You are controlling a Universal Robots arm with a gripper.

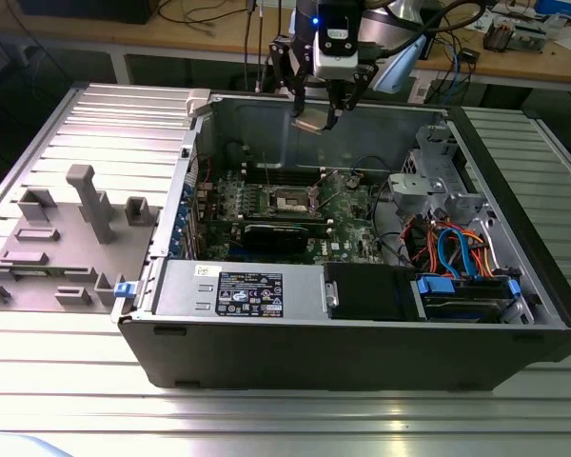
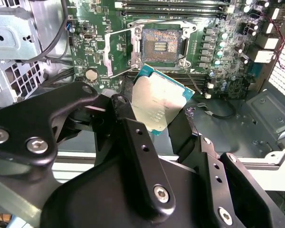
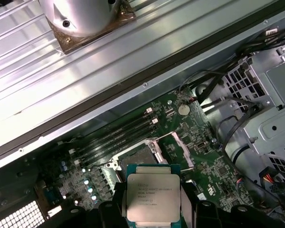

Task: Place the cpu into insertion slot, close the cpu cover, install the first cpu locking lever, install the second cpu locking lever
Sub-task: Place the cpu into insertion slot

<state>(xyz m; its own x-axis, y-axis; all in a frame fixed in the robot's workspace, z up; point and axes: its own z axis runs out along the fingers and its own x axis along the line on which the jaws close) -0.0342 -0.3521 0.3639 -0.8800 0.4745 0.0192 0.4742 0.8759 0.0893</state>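
Note:
My gripper hangs above the open computer case, near its back wall, shut on the cpu. The cpu is a small square chip with a pale metal top and a green edge, and it tilts between the black fingers in the second wrist view. Below it on the green motherboard lies the insertion slot, its dark pin field bare. The cpu cover, a thin metal frame, stands swung open beside the slot. A thin wire lever sticks out from the slot's corner.
A grey fixture block with upright holders lies at the exterior view's left. Inside the case are a labelled metal box at the front, a black card, a metal drive cage and blue and orange cables.

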